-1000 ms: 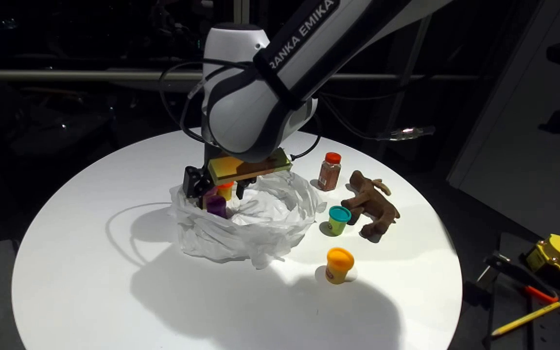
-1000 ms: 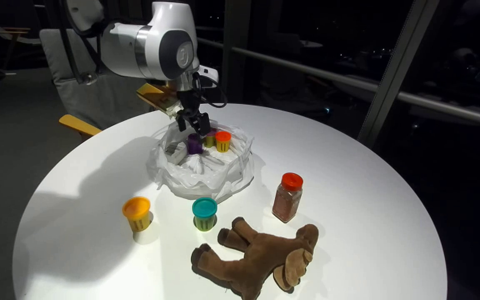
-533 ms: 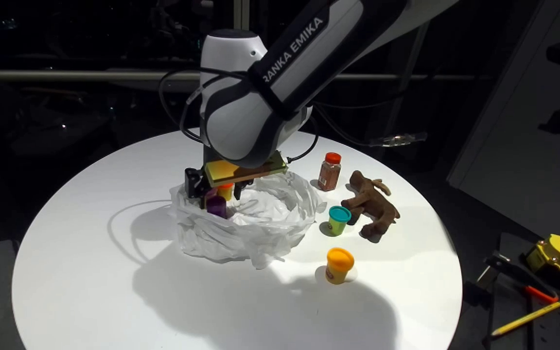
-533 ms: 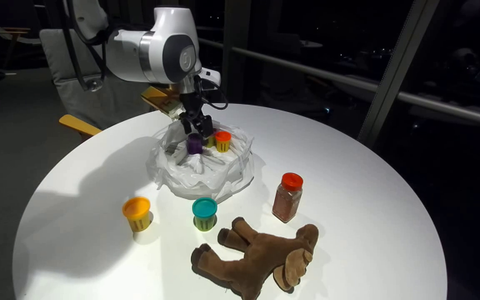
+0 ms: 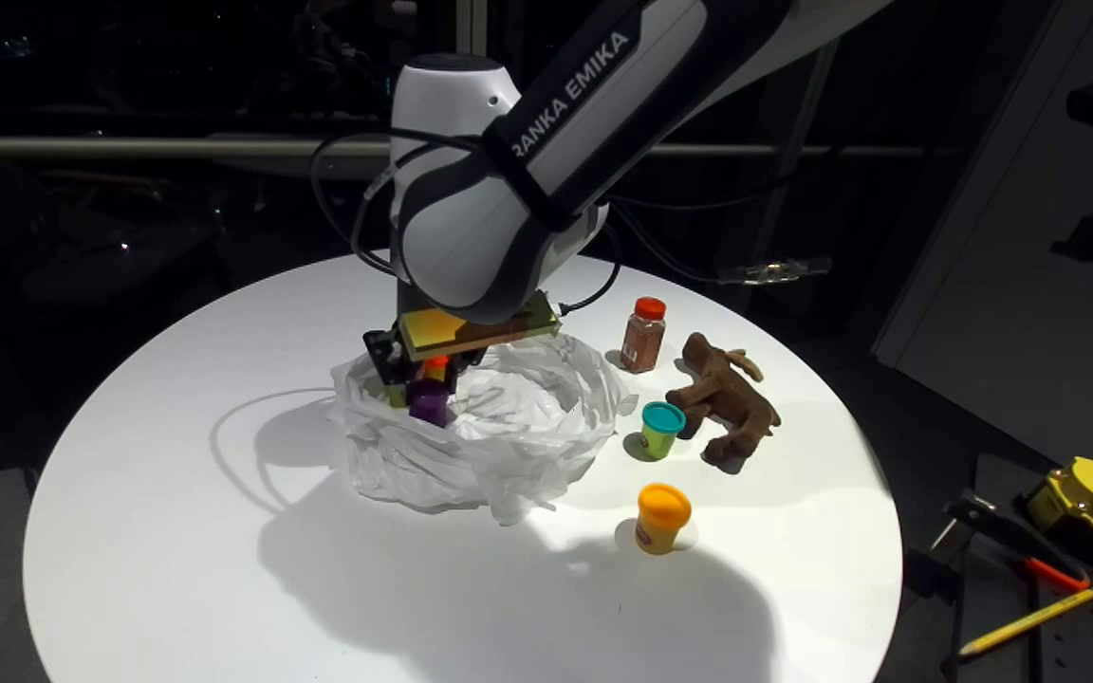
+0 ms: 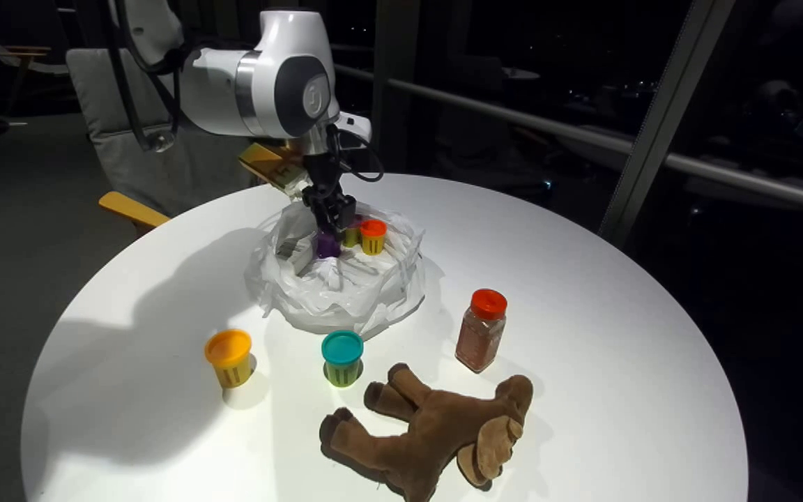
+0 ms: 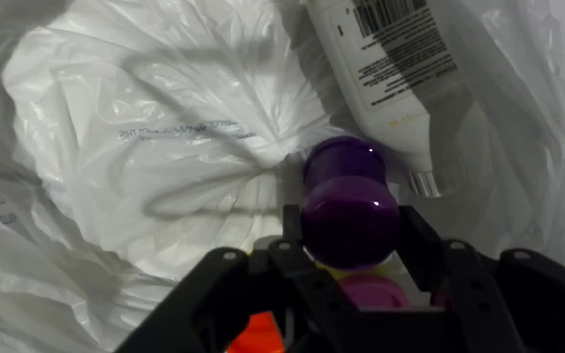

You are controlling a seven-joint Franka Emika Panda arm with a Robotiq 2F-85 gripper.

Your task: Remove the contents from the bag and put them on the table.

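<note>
The end effector (image 7: 350, 224) holds the purple cup (image 7: 350, 208) between its two fingers, inside the bag (image 6: 321, 307), near the far edge of the surface (image 6: 583, 293) in an exterior view. The way out is probably straight up.

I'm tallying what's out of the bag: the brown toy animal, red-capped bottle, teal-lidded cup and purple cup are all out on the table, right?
Not quite: the wrist view shows the purple cup inside the bag, between the gripper's fingers. The brown toy animal, red-capped bottle and teal-lidded cup are out on the table, as you say.
</note>
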